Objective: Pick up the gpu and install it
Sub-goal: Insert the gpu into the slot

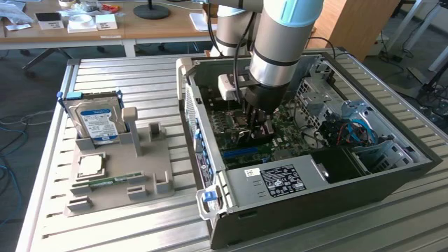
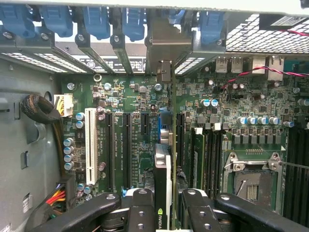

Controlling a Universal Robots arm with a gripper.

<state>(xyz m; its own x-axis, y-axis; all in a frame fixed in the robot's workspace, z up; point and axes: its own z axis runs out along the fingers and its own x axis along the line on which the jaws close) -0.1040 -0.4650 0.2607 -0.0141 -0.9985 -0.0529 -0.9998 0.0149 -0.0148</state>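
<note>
In the wrist view the gpu [image 2: 163, 166] stands edge-on between my fingers [image 2: 141, 208], its black cooler side and green board both showing. My gripper [image 2: 166, 212] is shut on it. Its silver end bracket [image 2: 163, 53] reaches the case's rear slot openings. The card hangs over the green motherboard [image 2: 130, 96], in line with a blue slot [image 2: 159, 130] beside the black expansion slots [image 2: 126, 145]. Whether its edge sits in a slot I cannot tell. In the exterior view my gripper [image 1: 257, 131] is deep inside the open computer case [image 1: 294, 210].
Inside the case are a white slot [image 2: 91, 145], RAM sticks [image 2: 207, 154], the open CPU socket [image 2: 251, 179] and cable bundles [image 2: 41, 108]. On the slatted table, at the exterior view's left, a grey holder [image 1: 140, 173] carries a blue-labelled hard drive [image 1: 98, 121], a CPU [image 1: 91, 165] and a RAM stick [image 1: 112, 181].
</note>
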